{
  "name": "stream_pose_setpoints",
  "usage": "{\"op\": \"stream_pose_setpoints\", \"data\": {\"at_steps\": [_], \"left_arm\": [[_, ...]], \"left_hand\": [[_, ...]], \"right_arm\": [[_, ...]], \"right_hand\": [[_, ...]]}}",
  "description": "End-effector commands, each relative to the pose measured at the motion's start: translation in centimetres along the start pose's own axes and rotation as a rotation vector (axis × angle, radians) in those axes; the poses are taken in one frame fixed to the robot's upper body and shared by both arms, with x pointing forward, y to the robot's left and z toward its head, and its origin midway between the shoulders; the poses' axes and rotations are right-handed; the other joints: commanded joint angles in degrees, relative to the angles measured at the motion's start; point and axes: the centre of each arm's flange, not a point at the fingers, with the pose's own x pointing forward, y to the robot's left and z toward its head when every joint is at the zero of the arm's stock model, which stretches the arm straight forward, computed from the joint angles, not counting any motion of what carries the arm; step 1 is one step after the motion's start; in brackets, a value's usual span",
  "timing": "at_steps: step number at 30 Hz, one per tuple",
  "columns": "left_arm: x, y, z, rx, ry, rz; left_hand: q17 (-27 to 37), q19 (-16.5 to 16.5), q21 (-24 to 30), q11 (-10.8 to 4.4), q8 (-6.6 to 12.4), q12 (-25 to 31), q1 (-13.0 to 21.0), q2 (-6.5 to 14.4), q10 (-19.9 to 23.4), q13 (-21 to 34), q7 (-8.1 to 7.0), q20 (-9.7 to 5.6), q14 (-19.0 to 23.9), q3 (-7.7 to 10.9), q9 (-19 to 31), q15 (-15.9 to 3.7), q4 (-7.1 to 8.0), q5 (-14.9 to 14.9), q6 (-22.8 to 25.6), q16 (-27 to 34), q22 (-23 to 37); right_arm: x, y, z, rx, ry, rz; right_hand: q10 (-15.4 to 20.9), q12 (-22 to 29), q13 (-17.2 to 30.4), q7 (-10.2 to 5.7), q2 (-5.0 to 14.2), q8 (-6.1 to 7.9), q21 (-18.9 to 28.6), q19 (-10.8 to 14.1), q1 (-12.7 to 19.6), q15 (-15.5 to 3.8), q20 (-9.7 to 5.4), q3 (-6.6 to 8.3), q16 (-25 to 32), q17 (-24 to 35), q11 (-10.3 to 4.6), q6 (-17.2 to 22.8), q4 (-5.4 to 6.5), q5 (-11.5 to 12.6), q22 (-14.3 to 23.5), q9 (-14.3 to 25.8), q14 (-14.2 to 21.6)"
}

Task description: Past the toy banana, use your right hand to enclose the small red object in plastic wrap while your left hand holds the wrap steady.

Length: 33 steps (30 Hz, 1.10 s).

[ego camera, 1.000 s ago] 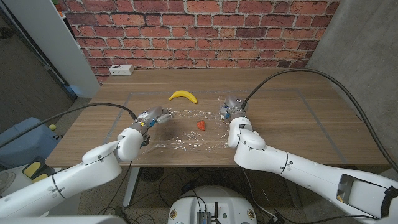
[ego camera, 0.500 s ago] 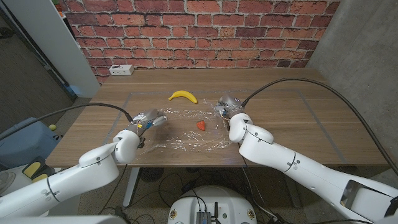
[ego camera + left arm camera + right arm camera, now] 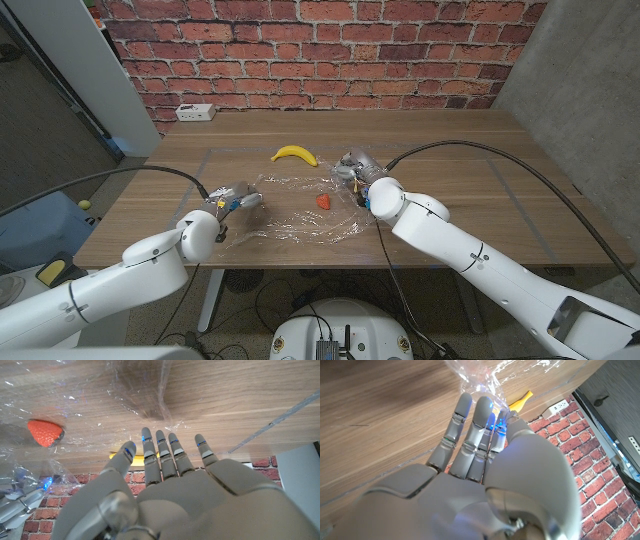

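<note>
Currently the small red object [image 3: 324,201], strawberry-like in the left wrist view, lies on the plastic wrap [image 3: 300,215] spread over the desk [image 3: 470,190], on the robot's side of the toy banana [image 3: 295,153], well apart from it.

Right hand [image 3: 356,169]: at the wrap's far right corner, just beside the red object on its right and slightly beyond it. In the right wrist view the fingers [image 3: 470,435] run straight and close together, with a bunched, raised tuft of film at their tips, apparently pinched against the thumb. I take it as holding the wrap's edge.

Left hand [image 3: 232,199]: at the wrap's left edge, fingers [image 3: 165,455] straight and slightly spread, holding nothing. Tips meet the film's border, but whether they press it down I cannot tell.

Key relation: the red object lies to the left of the right hand and a little nearer the robot; the right hand is the closer of the two. Judgement: the lifted corner needs carrying leftward over the object, so the fold runs across the sheet toward the left hand. If the left edge is not truly pinned, the whole sheet may slide rather than fold.
</note>
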Motion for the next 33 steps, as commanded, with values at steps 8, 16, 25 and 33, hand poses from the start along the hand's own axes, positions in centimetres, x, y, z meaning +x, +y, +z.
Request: {"op": "stream_pose_setpoints", "data": {"at_steps": [8, 16, 25, 33], "left_arm": [[0.0, -0.4, -0.6, -0.008, 0.012, -0.034], [0.2, -0.3, -0.8, -0.009, 0.008, -0.037], [0.6, -0.2, -0.9, -0.013, 0.008, -0.043], [0.7, 0.0, -1.0, -0.017, 0.008, -0.038]], "left_hand": [[0.1, -0.6, -0.2, 0.1, -0.24, -0.4, 0.4, 1.0, -0.5, 0.2, -0.02, 0.49, -0.6, 0.77, 0.2, -0.55, 0.0, 0.4, -0.4, -0.2, 0.2], [0.1, -0.7, -0.3, 0.08, -0.22, -0.6, 0.8, 1.3, -0.6, 0.2, 0.08, 0.39, -0.9, 0.97, 0.2, -0.55, 0.02, 0.4, -0.4, -0.2, 0.2], [0.2, -0.9, -0.3, 0.06, -0.25, -0.7, 0.8, 1.2, -0.5, 0.2, 0.22, 0.29, -1.1, 0.89, 0.3, -0.59, 0.2, 0.4, -0.5, -0.1, 0.2], [0.2, -1.0, -0.4, 0.01, -0.27, -0.8, 0.7, 1.0, -0.6, 0.2, 0.17, 0.27, -1.2, 0.89, 0.3, -0.51, 0.41, 0.4, -0.6, -0.1, 0.2]], "right_arm": [[1.6, 1.3, 0.8, 0.277, -0.117, 0.091], [2.5, 2.2, 1.3, 0.275, -0.124, 0.124], [3.7, 3.4, 1.8, 0.304, -0.138, 0.161], [4.7, 4.5, 1.9, 0.341, -0.145, 0.199]], "right_hand": [[-0.2, -0.5, 0.7, 0.9, 0.04, 0.45, 1.6, 0.6, 1.5, -2.03, -0.52, 0.03, 0.9, -0.1, 0.66, -0.1, -0.15, 0.3, 0.2, 0.9, 0.9], [-0.8, -1.0, 0.7, 0.95, 0.19, 0.18, 2.4, 0.9, 1.6, -2.09, -0.91, -0.14, 1.1, -0.5, 0.79, -0.3, 0.09, 0.3, 0.3, 0.8, 1.1], [-0.9, -2.4, 0.2, 0.92, 1.83, -0.39, 4.7, 1.6, 1.3, -2.11, -3.29, 0.53, -2.7, -6.8, 0.76, -0.9, 1.22, 0.4, -0.2, 0.3, 2.8], [-1.9, -3.1, 0.0, 0.88, 1.69, -0.53, 7.8, 1.7, -0.7, -1.91, -5.35, 2.61, -14.6, -19.5, 0.78, -2.0, 2.1, 0.6, -1.2, 0.5, 4.5]]}}
